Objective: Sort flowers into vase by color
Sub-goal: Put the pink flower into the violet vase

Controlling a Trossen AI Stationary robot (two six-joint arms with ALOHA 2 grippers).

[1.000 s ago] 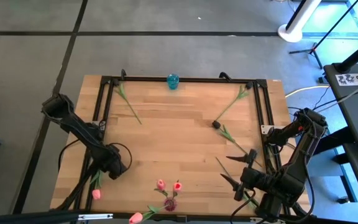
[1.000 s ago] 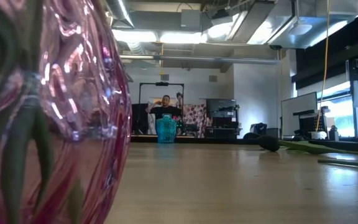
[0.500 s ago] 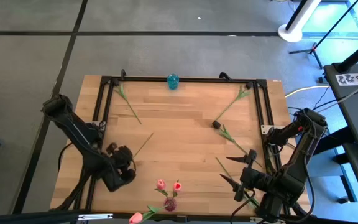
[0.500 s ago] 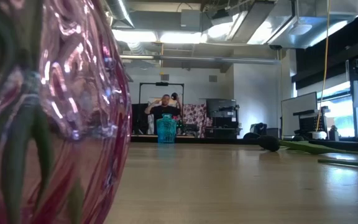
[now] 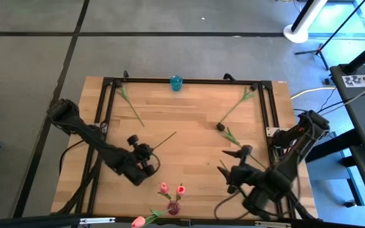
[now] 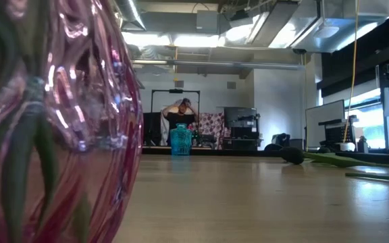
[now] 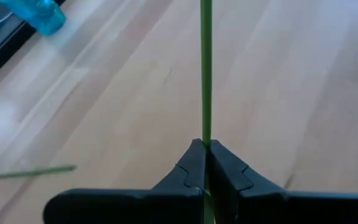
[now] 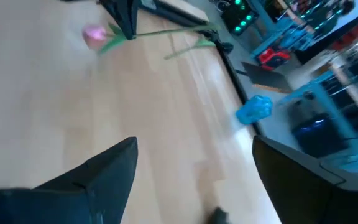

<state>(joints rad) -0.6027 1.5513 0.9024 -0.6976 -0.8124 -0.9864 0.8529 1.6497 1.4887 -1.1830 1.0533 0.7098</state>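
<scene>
My left gripper [image 5: 148, 154] hovers over the table's middle-left, shut on a pink-headed flower. Its green stem [image 5: 165, 140] points toward the far right, and its pink head [image 8: 94, 35] shows only in the right wrist view. My right gripper [image 5: 230, 168] is open, over the near right part of the table. The pink vase [image 5: 173, 206] stands at the near edge with two pink flowers [image 5: 164, 187] in it. The blue vase [image 5: 176, 82] stands at the far edge. A dark-headed flower [image 5: 221, 126] and other stems [image 5: 130, 104] lie flat on the wood. Another pink flower [image 5: 138, 221] lies beside the pink vase. My left gripper pinches the flower's green stem [image 7: 205, 138] between its two fingertips, not far from the pink head. The fingers come from above, slanting down. The long part of the stem runs out beyond the fingertips over the wood, and the flower is lifted clear of the table.
A black frame [image 5: 189, 81] rims the table on the far, left and right sides. A green stem [image 5: 241, 144] lies next to my right gripper. The middle of the table [image 5: 182, 120] is bare wood. A person [image 6: 181, 111] stands in the room beyond the far edge.
My left gripper has carried the pink flower from the near left corner up and toward the table's middle, turning so that the stem points far-right; the flower is lifted clear. My right gripper has moved a little toward the middle, still open.
</scene>
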